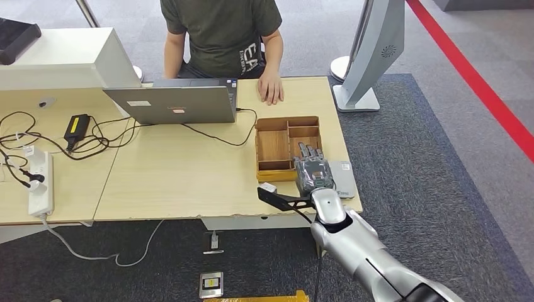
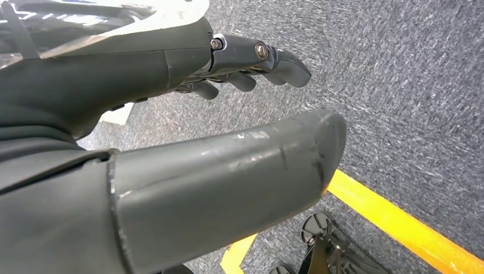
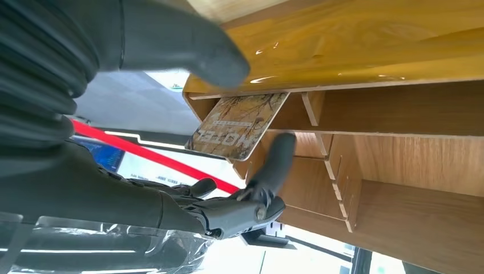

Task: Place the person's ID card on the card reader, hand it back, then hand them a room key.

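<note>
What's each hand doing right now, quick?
Left hand: holds nothing, fingers apart, over the carpet.
Right hand: at the wooden tray, pinching a hotel key card.

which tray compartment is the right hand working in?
The near-right compartment of the wooden tray, on the robot's side, beside the grey card reader. The right hand covers it; the right wrist view shows a hotel card there. The other compartments are uncovered.

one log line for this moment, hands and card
right hand: at wooden organizer, fingers touching hotel key card | left hand: hanging over carpet, holding nothing | person: seated across table
</note>
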You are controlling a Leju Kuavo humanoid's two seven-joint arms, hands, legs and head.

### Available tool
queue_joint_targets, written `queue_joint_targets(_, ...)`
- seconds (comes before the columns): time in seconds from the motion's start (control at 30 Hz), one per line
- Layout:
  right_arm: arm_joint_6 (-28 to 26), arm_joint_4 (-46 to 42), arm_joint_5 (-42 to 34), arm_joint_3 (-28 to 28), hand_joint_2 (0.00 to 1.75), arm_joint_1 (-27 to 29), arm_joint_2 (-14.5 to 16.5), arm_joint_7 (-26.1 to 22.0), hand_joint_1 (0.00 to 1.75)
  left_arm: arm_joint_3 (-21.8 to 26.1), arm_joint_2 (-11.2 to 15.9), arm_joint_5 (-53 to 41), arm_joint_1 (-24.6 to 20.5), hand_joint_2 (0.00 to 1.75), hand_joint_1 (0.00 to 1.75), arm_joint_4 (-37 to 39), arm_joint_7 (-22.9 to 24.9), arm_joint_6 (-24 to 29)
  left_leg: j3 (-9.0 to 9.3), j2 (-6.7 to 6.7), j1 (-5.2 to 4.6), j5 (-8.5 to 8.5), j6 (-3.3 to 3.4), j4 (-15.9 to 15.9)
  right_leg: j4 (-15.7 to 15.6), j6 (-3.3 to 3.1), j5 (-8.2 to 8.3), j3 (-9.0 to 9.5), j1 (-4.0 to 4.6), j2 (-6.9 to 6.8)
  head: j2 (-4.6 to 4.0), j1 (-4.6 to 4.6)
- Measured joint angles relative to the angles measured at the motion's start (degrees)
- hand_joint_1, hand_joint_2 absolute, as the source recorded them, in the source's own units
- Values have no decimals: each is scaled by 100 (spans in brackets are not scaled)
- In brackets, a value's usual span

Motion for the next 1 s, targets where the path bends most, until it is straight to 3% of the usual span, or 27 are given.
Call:
queue_joint_targets(0.7,-112,165,4,37,175,8,8,-100,175,-61,4,-28,-4,0,0,0,114,144,2,0,0,0,0,0,0,0,0,2,0,0,0,1)
queue_joint_targets(1.0,-630,118,75,76,175,-79,111,-148,175,-101,2,-50,-10,0,0,-3,175,216,1,0,0,0,0,0,2,-1,1,0,1,1,0,-1)
